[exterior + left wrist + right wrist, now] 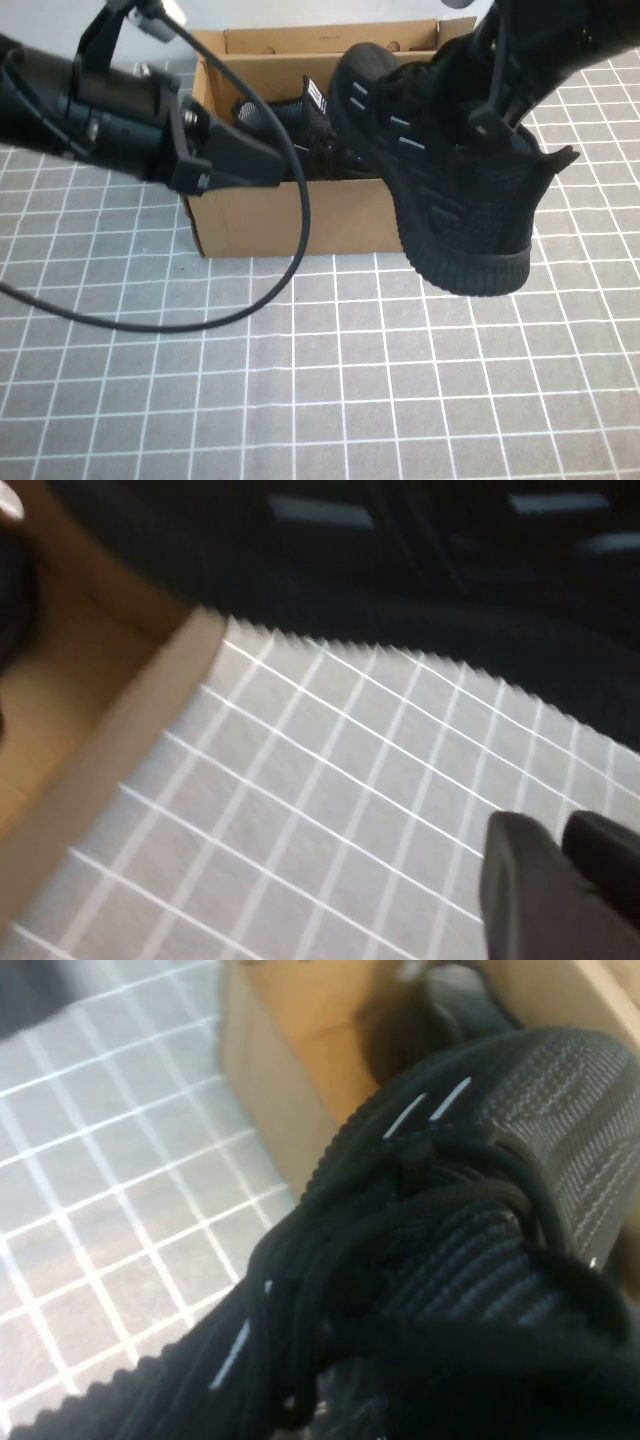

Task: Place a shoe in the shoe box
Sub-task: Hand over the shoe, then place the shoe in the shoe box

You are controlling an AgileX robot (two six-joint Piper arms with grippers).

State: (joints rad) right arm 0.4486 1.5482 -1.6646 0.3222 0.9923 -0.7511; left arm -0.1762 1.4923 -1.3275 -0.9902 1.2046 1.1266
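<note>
A black shoe (450,170) is held aloft, heel lowest, over the right end of the shoe box (300,215), gripped by the closed right gripper (495,70). A second shoe (295,125) lies inside the box, which stands at the worktop's (330,380) far edge. The left gripper (265,160) is positioned at the box's front left; its fingers are nearly shut; whether they are opening or closing cannot be told.
</note>
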